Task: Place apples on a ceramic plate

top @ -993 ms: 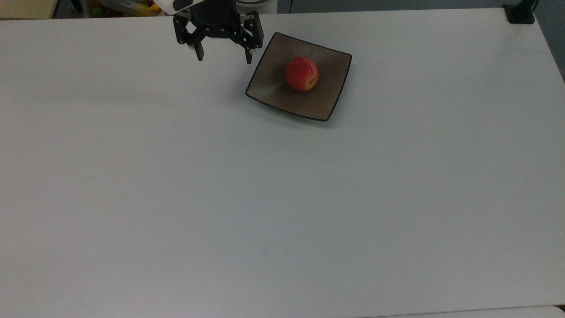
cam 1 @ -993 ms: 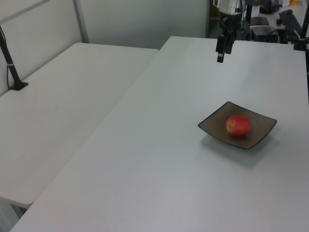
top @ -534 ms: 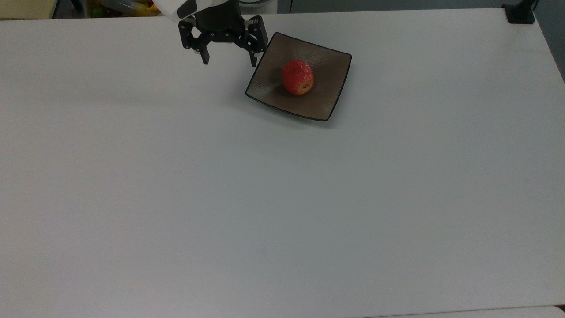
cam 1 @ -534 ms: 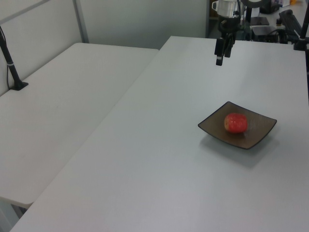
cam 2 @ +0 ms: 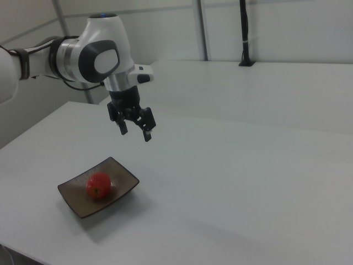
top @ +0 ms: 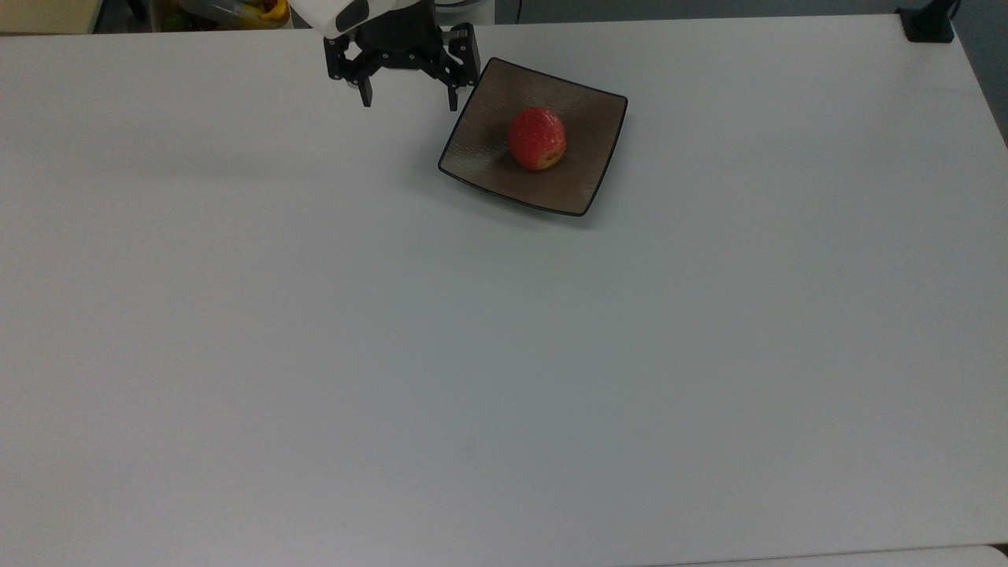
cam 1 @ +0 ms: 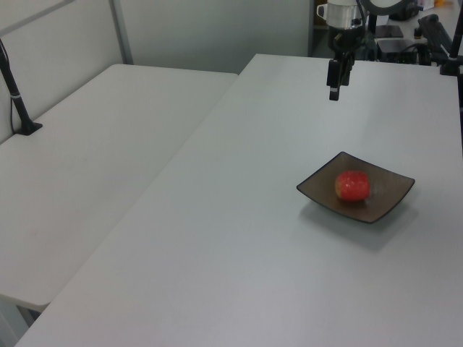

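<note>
Cut off at the top view's upper edge: most of the arm above the hand (top: 409, 103), plus some yellow and red clutter behind the desk (top: 504, 354). No readable writing anywhere. Since a second ago, barely moved, still by the plate's (top: 587, 177) corner. Fingers spread apart, gripping nothing, hanging above bare desk. Apple (top: 537, 138) sitting near the middle of the square brown plate, slightly rolled from before, yellowish patch facing the top view's lower right.
</note>
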### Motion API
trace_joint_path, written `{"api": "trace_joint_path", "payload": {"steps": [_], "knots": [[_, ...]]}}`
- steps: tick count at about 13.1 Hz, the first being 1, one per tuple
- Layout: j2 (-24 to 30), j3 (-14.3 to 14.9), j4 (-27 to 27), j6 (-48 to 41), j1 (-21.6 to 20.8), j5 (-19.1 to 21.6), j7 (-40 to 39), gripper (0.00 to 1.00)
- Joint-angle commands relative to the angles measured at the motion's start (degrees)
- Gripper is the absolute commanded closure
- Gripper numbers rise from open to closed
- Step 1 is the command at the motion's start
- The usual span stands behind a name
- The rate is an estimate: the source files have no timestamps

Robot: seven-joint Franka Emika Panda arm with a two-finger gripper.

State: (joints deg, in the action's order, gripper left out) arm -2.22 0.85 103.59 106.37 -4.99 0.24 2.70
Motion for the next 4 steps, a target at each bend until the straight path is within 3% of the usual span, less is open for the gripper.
{"api": "trace_joint_path", "payload": {"steps": [1,4], "knots": [[0.4,-0.2,-0.8,-2.1,-0.5,-3.7,0.2,0.0],[1.0,-0.2,-0.9,-2.0,-0.1,-3.6,0.0,0.0]]}}
